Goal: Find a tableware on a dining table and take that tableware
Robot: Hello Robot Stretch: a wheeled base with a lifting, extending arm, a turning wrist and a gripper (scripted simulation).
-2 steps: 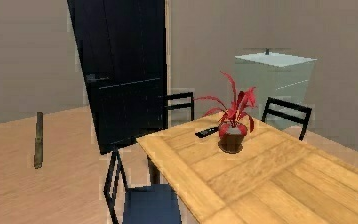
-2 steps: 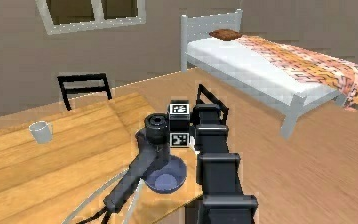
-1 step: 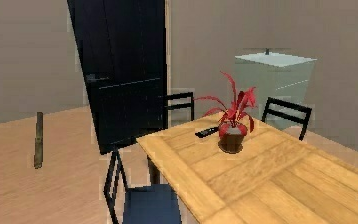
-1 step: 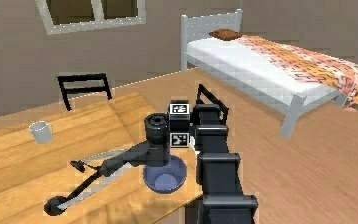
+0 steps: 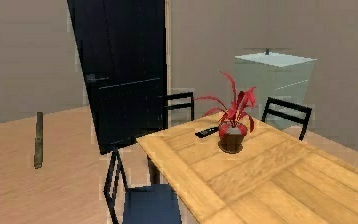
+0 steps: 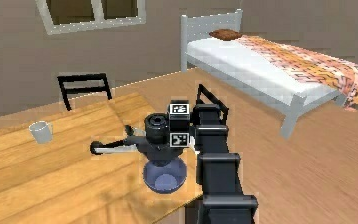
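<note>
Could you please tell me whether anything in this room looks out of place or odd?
A brown stick stands almost upright on the floor at the forward view's left, oddly unsupported unless it leans on the wall. Nothing looks spilled or damaged.

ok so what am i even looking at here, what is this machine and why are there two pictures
It's a wheeled robot with one reaching arm, working in a simulated house. Each picture comes from a different camera on it.

The forward view looks ahead and a little down. It shows a wooden dining table with a red potted plant, a small dark object beside the plant, and chairs around it.

The arm side view looks out to the side where the arm reaches. The dark bar is the arm, and at its far end is the claw. On the table there are a white cup and a bluish bowl, with a bed behind.

The bowl sits right by the claw, so I can't tell whether the claw holds anything.
</note>
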